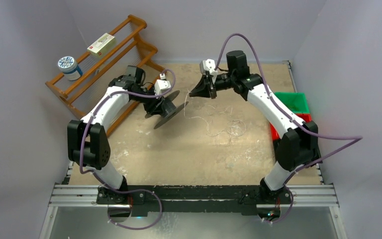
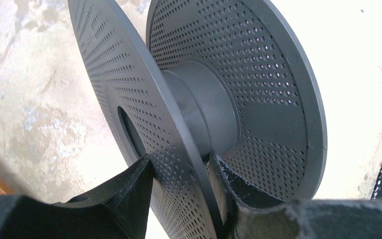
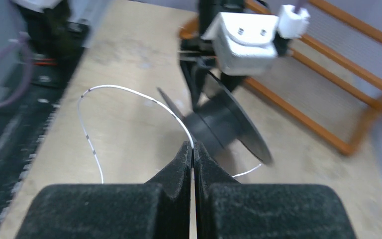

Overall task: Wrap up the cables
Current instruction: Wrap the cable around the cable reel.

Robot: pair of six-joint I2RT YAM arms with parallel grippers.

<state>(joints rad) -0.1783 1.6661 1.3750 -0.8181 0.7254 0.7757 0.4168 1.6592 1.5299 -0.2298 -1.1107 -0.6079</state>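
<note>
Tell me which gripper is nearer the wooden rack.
Left. The left gripper, holding the spool, sits just right of the wooden rack; the right gripper, shut on the cable, is farther right, beyond the spool.

Wooden rack (image 1: 138,21) holds box (image 1: 101,44) and tub (image 1: 70,67) — green tray (image 1: 292,102) beside red tray (image 1: 274,133).

Left of centre: spool (image 1: 165,107) raised above table (image 1: 179,154); cable (image 1: 224,127) lies on table to its right. Rack (image 1: 104,64) far left; 3 bins (image 1: 291,102) at right edge.

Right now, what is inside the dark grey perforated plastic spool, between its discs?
Only a bare grey hub, nothing wound on it. The left gripper's finger covers its lower edge.
</note>
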